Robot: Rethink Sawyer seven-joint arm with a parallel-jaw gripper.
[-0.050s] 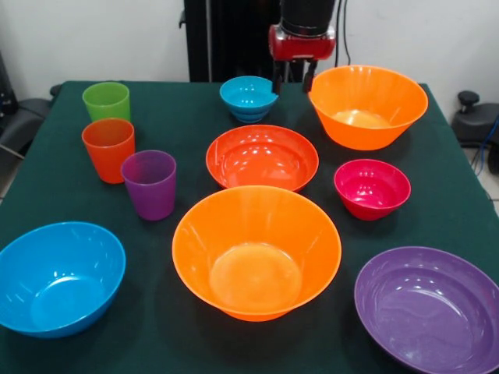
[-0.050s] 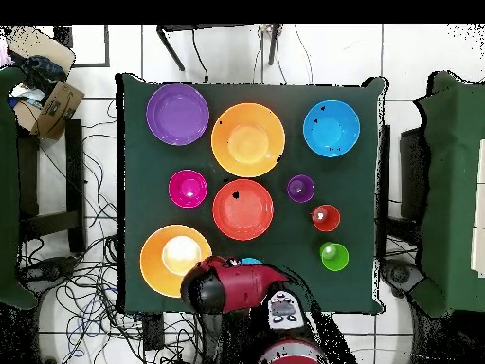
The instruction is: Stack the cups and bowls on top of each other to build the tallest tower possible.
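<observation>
- While nothing has yet been stacked, the gripper hangs at the far edge of the table, its two dark fingers a little apart and empty, just beside the rim of the small teal-blue bowl; that looks like the piece being lined up first.
- Every bowl and cup sits alone and mouth-up on the green cloth, apart from its neighbours, which leaves the arm room to come down at any rim.
- Three cups cluster on one side in the front view: the green cup farthest back, the orange cup next, the purple cup nearest.
- Down the middle run the shallow red-orange bowl and a large orange bowl; the second large orange bowl stands just beside the gripper.
- Completing the spread are the small magenta bowl, the large blue bowl and the large purple bowl.
- Seen from overhead, the red arm covers nearly all of the teal bowl.
- No tower exists yet; the task appears to be at its very start.
</observation>
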